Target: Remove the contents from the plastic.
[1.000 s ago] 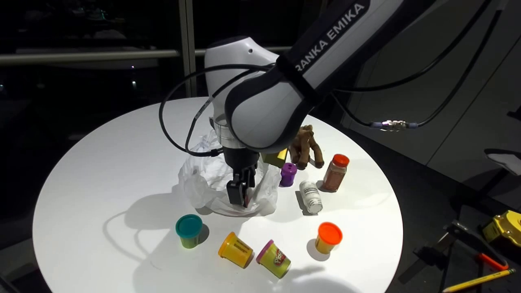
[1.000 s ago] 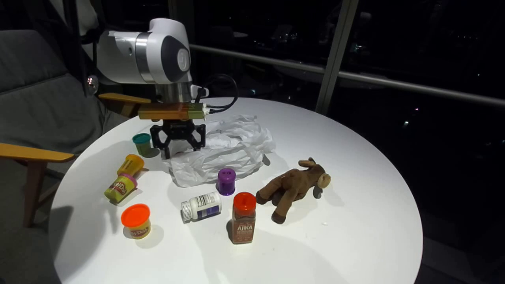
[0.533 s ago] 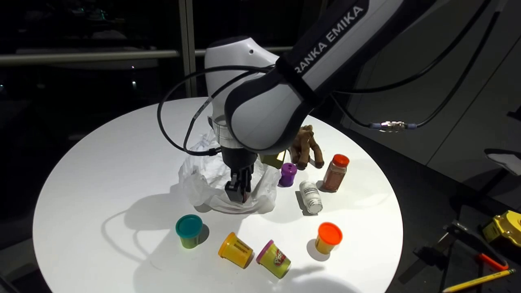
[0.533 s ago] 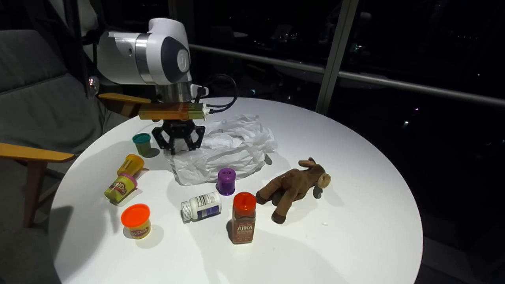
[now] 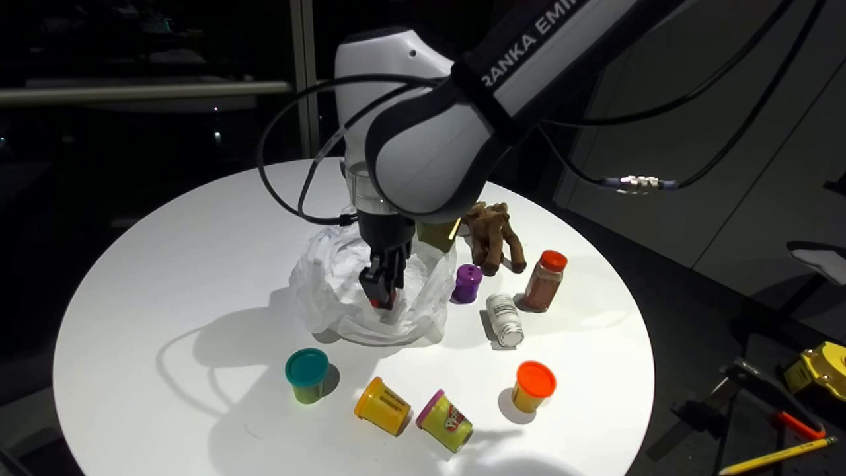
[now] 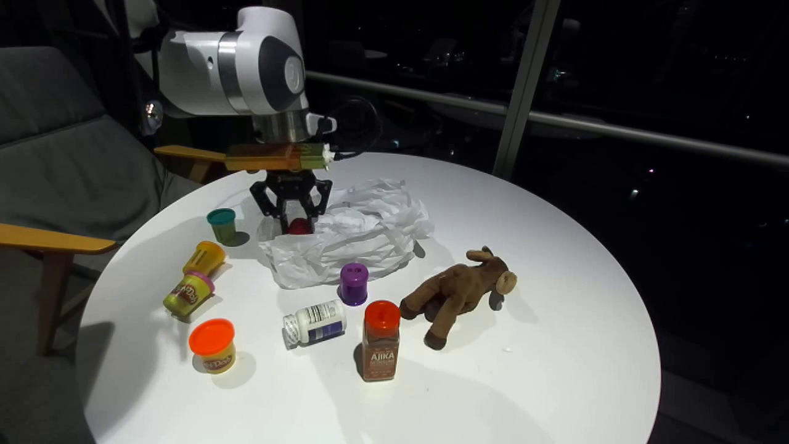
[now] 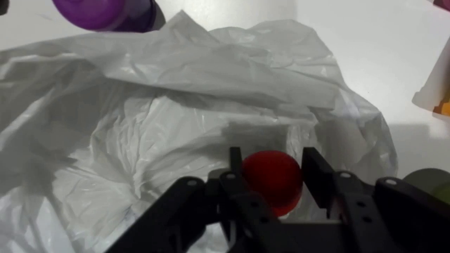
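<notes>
round red thing pinched over the crumpled plastic

wrist view: the black gripper pinches the round red thing, its fingertips on either side of it, above the creased hollow of the white plastic. a purple container, only partly in view, sits just beside the plastic

in an exterior view, a patch of red shows at the fingertips, inside the ring of plastic. on the white table, a teal-lidded tub stands upright, a yellow tub and a purple-lidded tub lie on their sides near each other, and an orange-lidded tub stands upright

in an exterior view, the round red thing is between the fingertips, low at the plastic's rim; whether it touches the plastic cannot be told. a white bottle lies on its side, a red-lidded jar marked ajika stands upright near it, and a brown soft toy lies farther along the table. a grey chair stands beside the table
</notes>
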Motion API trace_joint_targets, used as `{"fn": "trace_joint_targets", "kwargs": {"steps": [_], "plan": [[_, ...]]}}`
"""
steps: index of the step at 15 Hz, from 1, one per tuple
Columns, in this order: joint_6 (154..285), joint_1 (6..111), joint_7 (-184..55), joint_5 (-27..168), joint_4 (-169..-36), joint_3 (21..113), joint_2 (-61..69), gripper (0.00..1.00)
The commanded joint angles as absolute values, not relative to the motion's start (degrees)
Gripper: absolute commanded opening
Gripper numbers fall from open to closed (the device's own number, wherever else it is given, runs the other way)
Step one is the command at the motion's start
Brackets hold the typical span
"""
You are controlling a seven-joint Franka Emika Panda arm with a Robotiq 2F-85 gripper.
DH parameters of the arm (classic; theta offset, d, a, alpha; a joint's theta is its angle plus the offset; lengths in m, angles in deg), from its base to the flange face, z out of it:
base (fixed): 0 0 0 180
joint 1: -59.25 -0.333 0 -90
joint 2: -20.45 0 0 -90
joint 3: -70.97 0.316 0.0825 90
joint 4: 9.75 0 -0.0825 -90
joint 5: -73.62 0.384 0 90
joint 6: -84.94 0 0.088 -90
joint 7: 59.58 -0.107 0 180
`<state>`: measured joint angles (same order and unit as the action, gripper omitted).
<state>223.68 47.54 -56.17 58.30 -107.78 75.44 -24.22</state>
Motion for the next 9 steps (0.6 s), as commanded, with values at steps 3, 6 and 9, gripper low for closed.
{"fn": "trace_joint_targets", "kwargs": {"steps": [3, 6, 9], "plan": [[219.87, 44.18, -66.33, 57.85, -110.67, 71.00, -15.61, 0.26], [216.66, 43.05, -69.80, 56.96, -114.39, 70.46, -11.57, 0.26], [213.40, 42.32, -72.53, 56.83, -120.24, 71.30, -7.57, 0.25]]}}
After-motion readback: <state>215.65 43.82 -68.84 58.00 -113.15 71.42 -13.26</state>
